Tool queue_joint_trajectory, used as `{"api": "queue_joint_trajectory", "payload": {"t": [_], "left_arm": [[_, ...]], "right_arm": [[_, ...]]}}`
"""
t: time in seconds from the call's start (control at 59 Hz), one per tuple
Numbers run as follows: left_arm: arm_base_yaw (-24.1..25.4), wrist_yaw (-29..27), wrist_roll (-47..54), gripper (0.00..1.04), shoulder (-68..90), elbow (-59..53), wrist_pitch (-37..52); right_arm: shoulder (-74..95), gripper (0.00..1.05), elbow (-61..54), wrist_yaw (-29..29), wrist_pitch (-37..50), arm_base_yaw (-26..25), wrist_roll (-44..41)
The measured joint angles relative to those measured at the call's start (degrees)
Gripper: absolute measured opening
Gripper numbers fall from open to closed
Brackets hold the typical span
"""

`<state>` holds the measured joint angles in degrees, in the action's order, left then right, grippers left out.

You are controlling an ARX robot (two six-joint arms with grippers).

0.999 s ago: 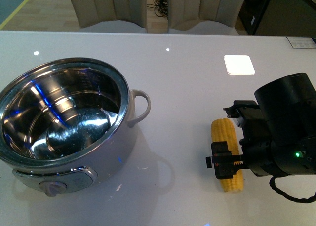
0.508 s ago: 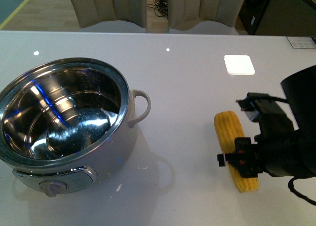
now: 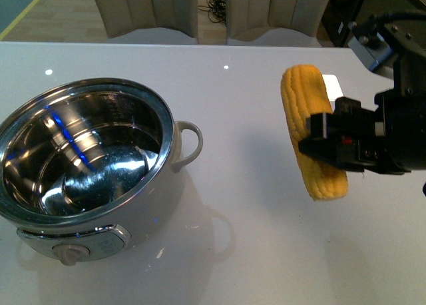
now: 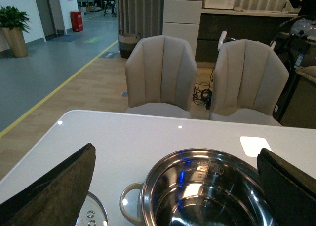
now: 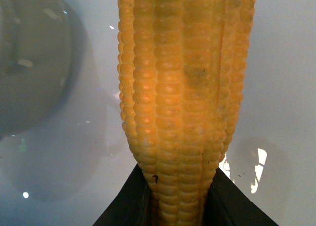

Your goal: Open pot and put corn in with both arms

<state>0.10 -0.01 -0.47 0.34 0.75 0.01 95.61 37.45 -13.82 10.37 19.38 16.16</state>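
Right gripper [image 3: 325, 144]: mine, pinching the corn [image 3: 305, 112] around its lower half. In the front view one black finger [image 3: 326, 133] crosses the cob's near face. In the right wrist view the two black pads [image 5: 123, 208] press against its sides.

Corn: in the air, clear of the white table [image 3: 253, 85], on my right side and well apart from the pot [image 3: 160, 205]. It tilts a little, with the upper blunt end leaning away from me and the lower end sticking out below the finger. Close up, the kernel rows [image 5: 177, 88] run straight and one small dark fleck shows low on the cob.

Left gripper [image 4: 175, 154]: jaws spread wide, nothing between them. It hangs on my left side, looking out over the pot toward the chairs. It is outside the front view.

Pot: uncovered on the table, to my left. The steel inside is bare and shiny with blue glints. One loop handle [image 3: 190, 145] points toward the corn's side, and the beige knob [image 3: 70, 253] faces me.

Lid [image 4: 93, 213]: only a round glass edge with metal fittings shows. It lies flat on the table just beside the pot's other handle [image 4: 129, 206].

Background: two beige chairs [image 4: 160, 70] stand at the table's far edge.
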Motion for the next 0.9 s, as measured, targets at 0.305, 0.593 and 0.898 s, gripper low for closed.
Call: {"api": "queue_joint_trajectory", "payload": {"t": [0.305,0.593,0.898], "left_arm": [[0.0,-0.02,0.0,0.98,0.0,0.0,0.0],[0.0,-0.02,0.02,0.98,0.0,0.0,0.0],[0.0,-0.02,0.0,0.98,0.0,0.0,0.0]], "right_arm": [[-1.2,0.15,8.39,0.24,-3.28,5.62,7.04],[3.76,0.18,16.66,1.75,-4.42,9.51,12.15],[10.69,0.18,24.9,3.56,-5.31,14.03,16.59]]}}
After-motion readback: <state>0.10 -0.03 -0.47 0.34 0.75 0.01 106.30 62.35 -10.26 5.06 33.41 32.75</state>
